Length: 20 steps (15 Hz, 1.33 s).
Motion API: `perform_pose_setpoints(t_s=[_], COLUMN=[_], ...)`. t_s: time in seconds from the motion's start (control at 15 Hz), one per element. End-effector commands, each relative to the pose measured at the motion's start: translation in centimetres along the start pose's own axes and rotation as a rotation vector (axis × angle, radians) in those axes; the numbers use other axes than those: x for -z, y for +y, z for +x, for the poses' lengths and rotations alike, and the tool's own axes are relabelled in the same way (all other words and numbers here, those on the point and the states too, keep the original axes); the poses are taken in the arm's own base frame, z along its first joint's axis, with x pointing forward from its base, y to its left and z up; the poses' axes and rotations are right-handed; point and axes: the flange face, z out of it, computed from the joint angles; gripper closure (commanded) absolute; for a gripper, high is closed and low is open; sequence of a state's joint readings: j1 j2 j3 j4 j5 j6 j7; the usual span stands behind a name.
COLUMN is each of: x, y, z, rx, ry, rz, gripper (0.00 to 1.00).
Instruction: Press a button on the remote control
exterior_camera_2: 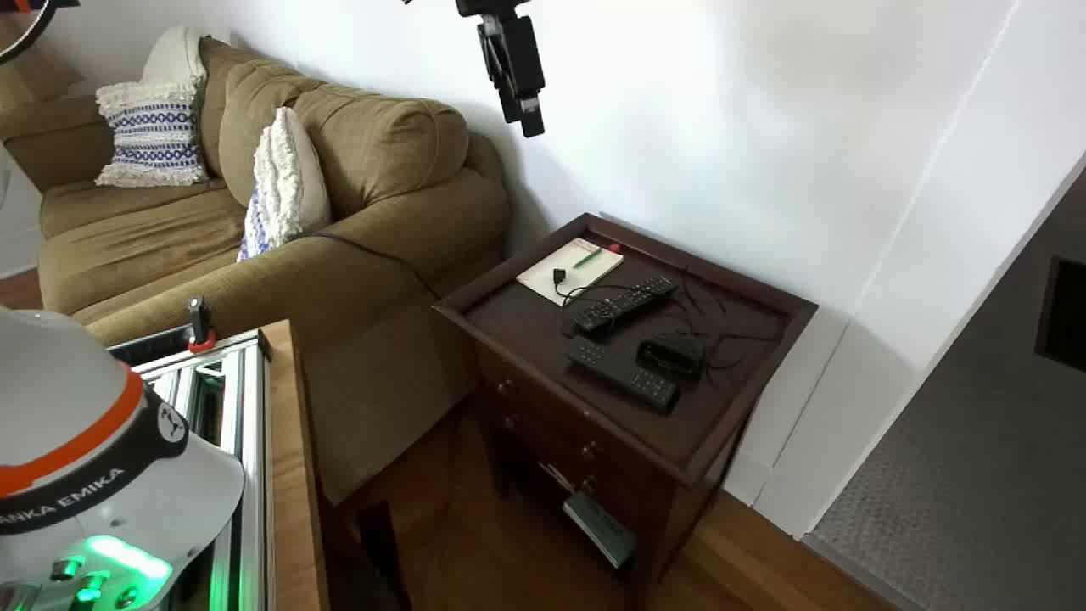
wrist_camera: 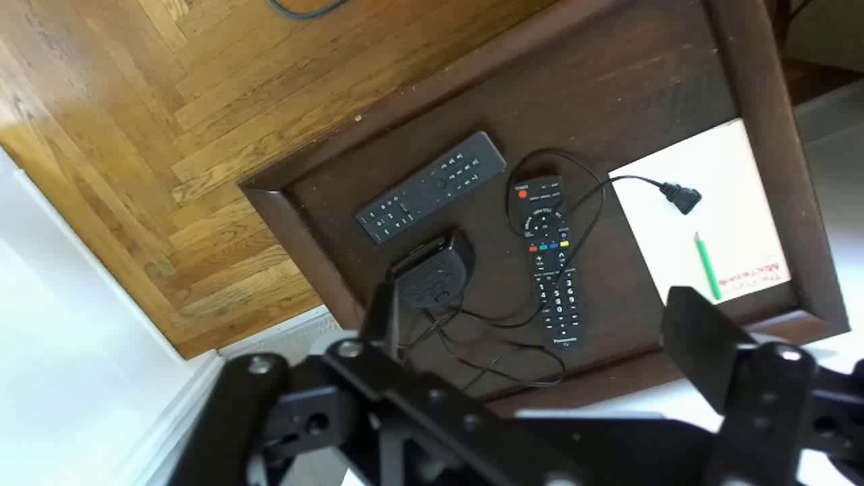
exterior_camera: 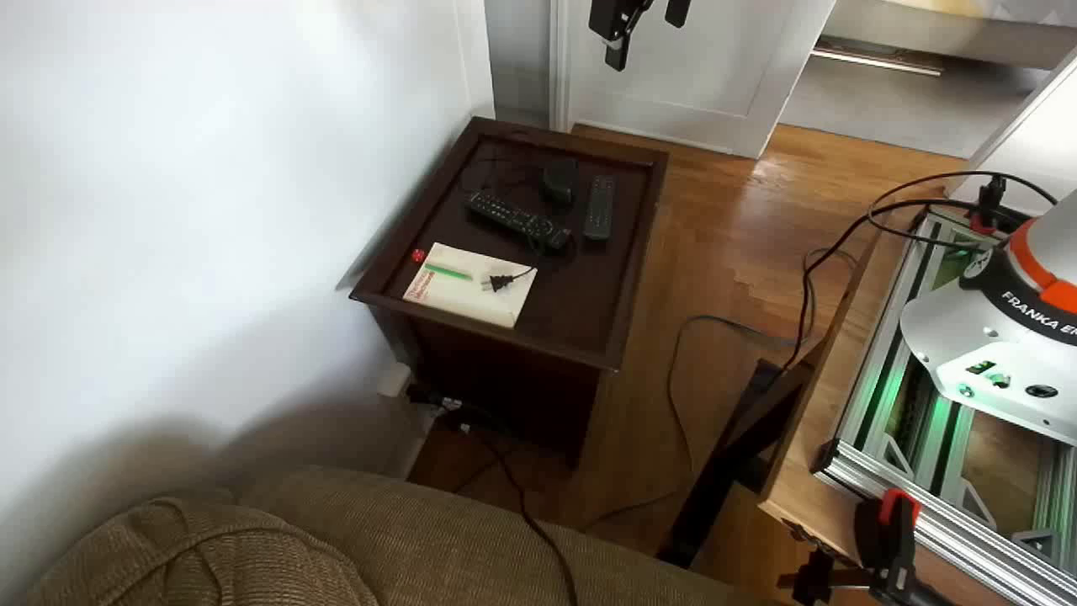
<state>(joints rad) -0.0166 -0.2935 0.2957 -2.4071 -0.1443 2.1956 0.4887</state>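
Two black remote controls lie on a dark wooden side table (exterior_camera: 572, 311). The longer remote (wrist_camera: 550, 270) has a red power button, a row of coloured buttons and a thin cord across it; it shows in both exterior views (exterior_camera: 513, 219) (exterior_camera_2: 625, 305). The plainer remote (wrist_camera: 432, 187) lies beside it at an angle, also in both exterior views (exterior_camera: 599, 208) (exterior_camera_2: 624, 373). My gripper (wrist_camera: 536, 314) is open and empty, high above the table; its fingers are wide apart in the wrist view. It shows at the top of both exterior views (exterior_camera: 648, 35) (exterior_camera_2: 522, 119), touching nothing.
A black box-shaped device (wrist_camera: 435, 273) with a tangled cord lies near the remotes. A white booklet (wrist_camera: 682, 250) carries a green pencil (wrist_camera: 707, 266) and a plug (wrist_camera: 682, 197). A small red object (exterior_camera: 418, 255) sits beside it. The table has a raised rim. A wall (exterior_camera_2: 721, 127) and couch (exterior_camera_2: 407, 221) adjoin.
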Motion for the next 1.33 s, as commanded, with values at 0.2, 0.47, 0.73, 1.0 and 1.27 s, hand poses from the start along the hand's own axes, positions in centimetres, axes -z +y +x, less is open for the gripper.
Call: perform_pose_setpoints(t_s=[0.2,0.47,0.73,1.0,1.27], x=[0.0,0.0,-1.7,-4.9,-8.8], y=[0.0,0.0,1.7,5.0,6.6], z=[0.0,0.0,1.4,3.5,5.5], rx=[0.000,0.000,-0.039,-0.091,-0.112], ry=[-0.001,-0.001,-0.030,-0.047,-0.052], rz=[0.000,0.000,0.046,0.115,0.159], gripper=[0.00,0.00,0.00,0.00,0.00])
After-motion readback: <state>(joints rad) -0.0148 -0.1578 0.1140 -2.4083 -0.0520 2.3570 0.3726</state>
